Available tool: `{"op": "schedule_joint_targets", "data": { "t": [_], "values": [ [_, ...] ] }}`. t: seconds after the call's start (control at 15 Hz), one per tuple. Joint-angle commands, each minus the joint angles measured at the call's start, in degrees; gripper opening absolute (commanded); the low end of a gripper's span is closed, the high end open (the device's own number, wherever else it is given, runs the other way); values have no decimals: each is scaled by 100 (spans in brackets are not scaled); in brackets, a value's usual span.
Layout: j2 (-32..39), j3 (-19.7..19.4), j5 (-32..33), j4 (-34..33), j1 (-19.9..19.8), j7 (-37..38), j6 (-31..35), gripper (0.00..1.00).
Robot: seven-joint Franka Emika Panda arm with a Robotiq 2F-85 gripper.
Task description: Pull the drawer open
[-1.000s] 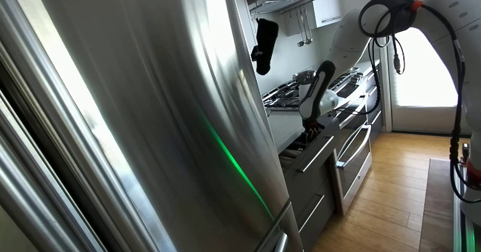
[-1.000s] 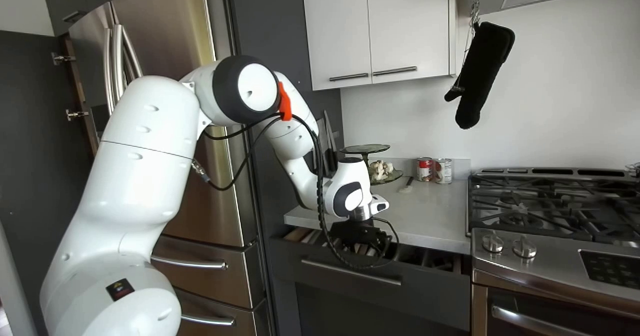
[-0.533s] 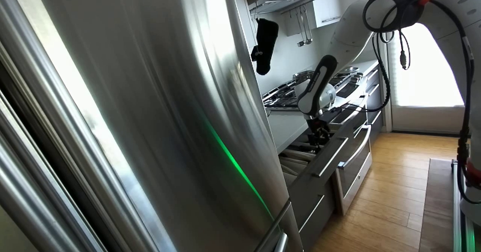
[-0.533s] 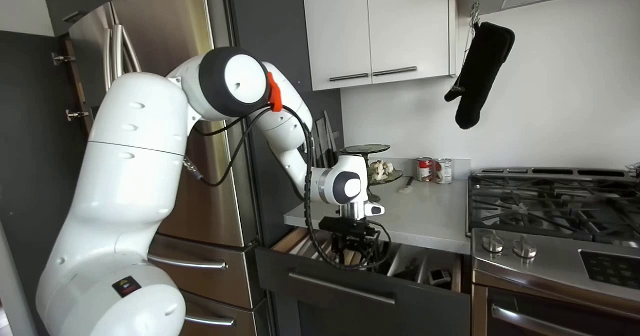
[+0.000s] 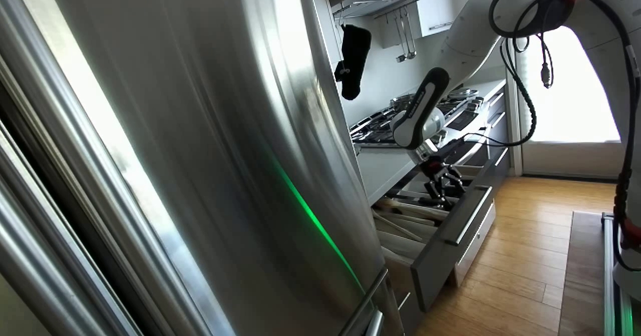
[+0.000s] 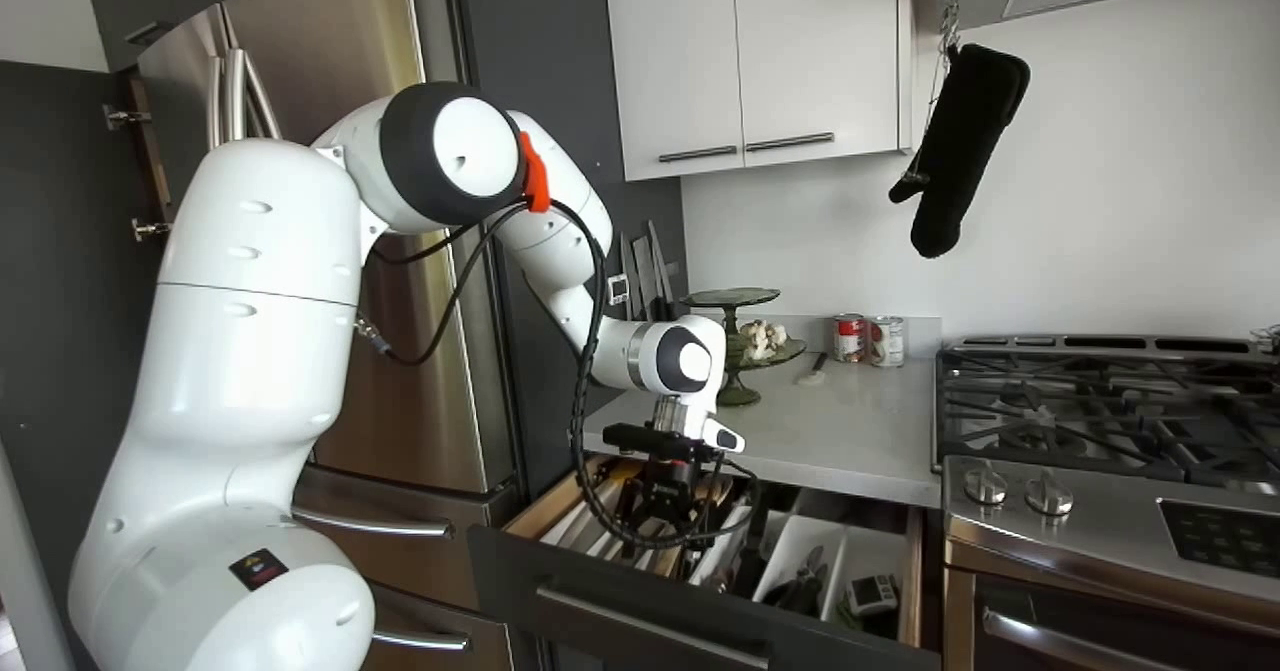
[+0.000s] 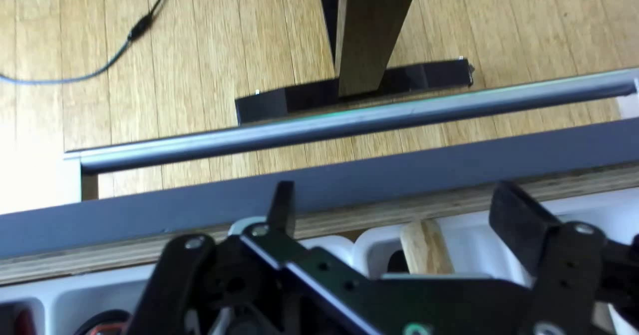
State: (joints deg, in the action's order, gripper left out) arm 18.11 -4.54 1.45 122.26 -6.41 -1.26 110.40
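Note:
The drawer (image 5: 445,261) has a dark grey front and a long steel bar handle (image 5: 469,217). It stands well out from under the counter, and its front also shows in an exterior view (image 6: 545,571) and in the wrist view (image 7: 209,195). A white divided tray (image 6: 800,551) inside holds utensils. My gripper (image 5: 444,193) is open and reaches down into the drawer behind the front panel, also seen in an exterior view (image 6: 665,516). In the wrist view my fingers (image 7: 394,200) are wide apart at the panel's inner side. I cannot tell whether they touch it.
A steel fridge (image 6: 320,51) stands beside the drawer, and a stove (image 6: 1090,541) stands on its other side. The pale counter (image 6: 850,426) above carries a green glass stand (image 6: 737,391) and cans (image 6: 886,341). A deeper drawer (image 5: 409,301) lies below.
The drawer has slid farther out from under the counter, showing more of the tray. My gripper has moved outward along with the drawer's front, and the arm has drawn back.

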Motion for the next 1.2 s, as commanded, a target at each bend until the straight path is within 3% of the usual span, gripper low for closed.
{"op": "schedule_joint_targets", "data": {
  "t": [0.0, 0.4, 0.6, 1.13],
  "values": [
    [-5, -43, -72, 43, 51, 319, -776, 100],
    [44, -51, -299, -1, 18, 628, -1543, 100],
    [-233, -107, -362, 143, 3, 739, -1171, 100],
    [-1250, -374, 186, 637, -40, 1068, 966, 100]
  ]
}}
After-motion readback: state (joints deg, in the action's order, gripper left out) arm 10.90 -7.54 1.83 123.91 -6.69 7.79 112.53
